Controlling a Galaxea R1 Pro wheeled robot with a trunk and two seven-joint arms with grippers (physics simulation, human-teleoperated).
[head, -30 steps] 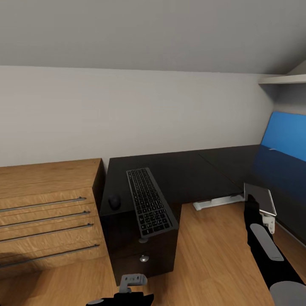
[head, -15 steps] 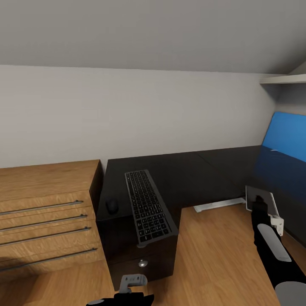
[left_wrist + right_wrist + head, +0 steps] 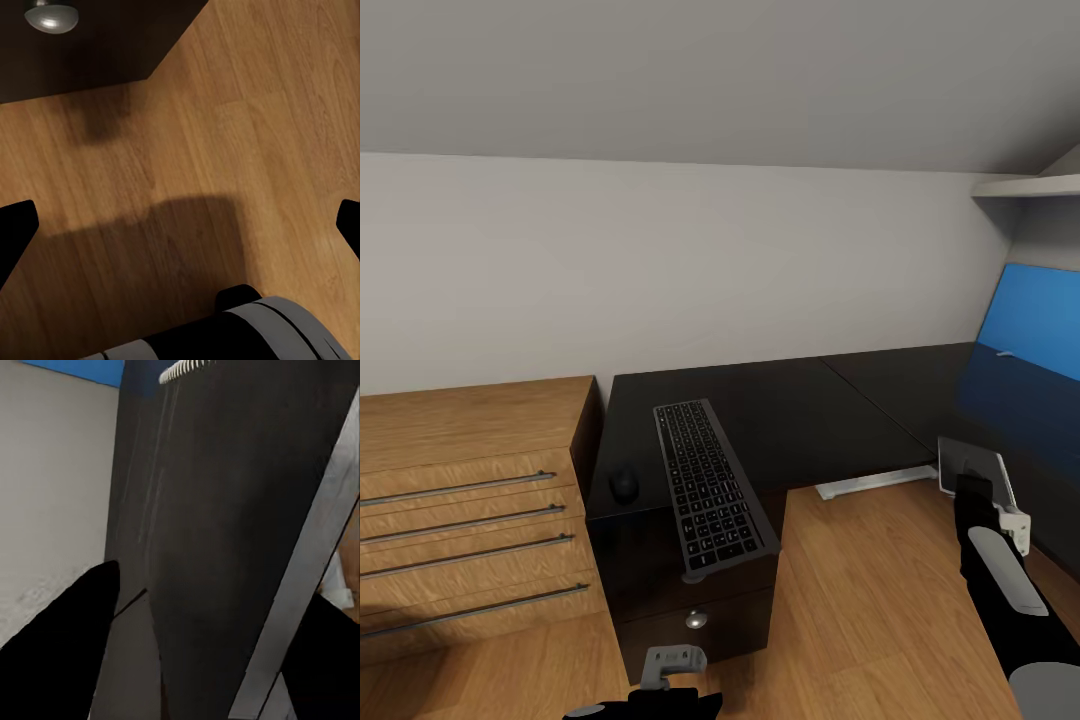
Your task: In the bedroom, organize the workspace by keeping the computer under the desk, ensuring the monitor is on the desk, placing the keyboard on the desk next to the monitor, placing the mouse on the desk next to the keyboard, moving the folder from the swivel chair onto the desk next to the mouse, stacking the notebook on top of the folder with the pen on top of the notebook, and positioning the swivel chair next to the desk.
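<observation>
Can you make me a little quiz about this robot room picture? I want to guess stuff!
1. In the head view, where is the mouse compared with the keyboard?
A. To its left
B. To its right
C. On top of it
2. True or false: the left gripper is squeezing the mouse.
3. Fill in the blank: the right gripper holds a flat grey ____ near the desk.

Key: 1. A. 2. False, its fingers are spread wide over the wooden floor. 3. notebook.
</observation>
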